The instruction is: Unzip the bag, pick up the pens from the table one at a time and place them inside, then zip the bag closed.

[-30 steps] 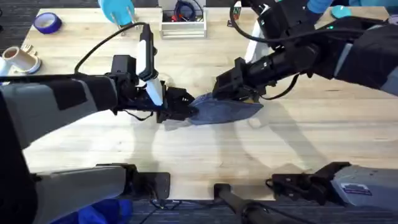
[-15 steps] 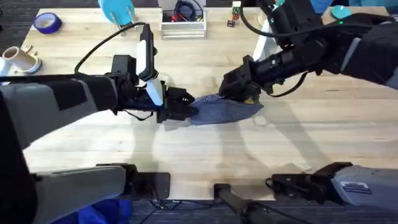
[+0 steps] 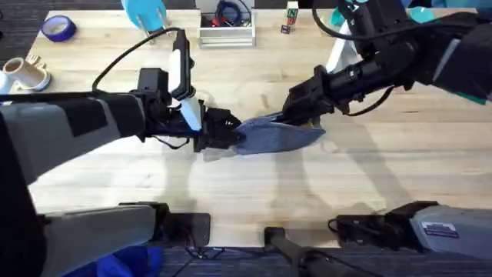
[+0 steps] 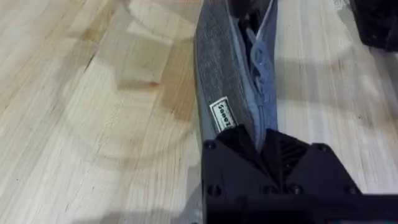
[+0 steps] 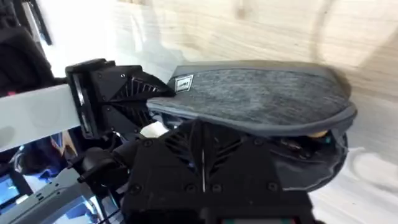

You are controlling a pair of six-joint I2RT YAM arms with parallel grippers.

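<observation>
Left gripper point(image 3: 234, 136): clamped on bag point(image 3: 280, 137) end | Right gripper point(image 3: 296, 110): closed, at bag's upper edge | Bag: zipper partly parted, on table point(image 3: 254, 192)

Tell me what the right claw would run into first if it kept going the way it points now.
Probably the bag: the right claw points down and toward the left arm, right at the bag's upper edge. Beyond the bag, the left claw, clamped on the bag's end. Depth is hard to judge from overhead.
</observation>
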